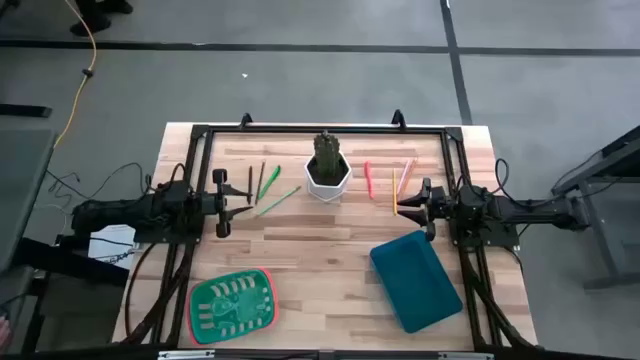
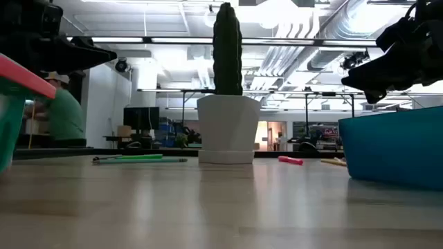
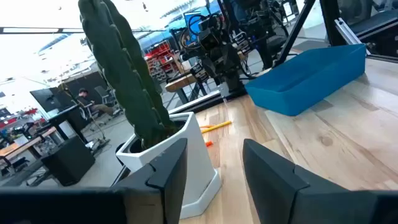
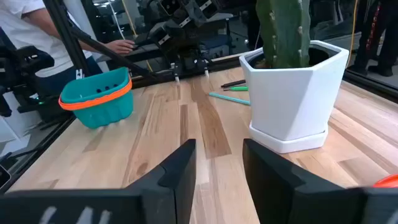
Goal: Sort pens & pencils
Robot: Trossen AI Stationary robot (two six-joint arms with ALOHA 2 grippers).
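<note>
High view: both pincers (image 1: 222,202) (image 1: 424,208) open, empty.

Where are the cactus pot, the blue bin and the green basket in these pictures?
cactus pot (image 1: 327,178): high view, on the white rim of the pot.
blue bin (image 1: 416,280): high view, on the middle of its teal floor.
green basket (image 1: 232,305): high view, on its green slotted bottom.
</note>
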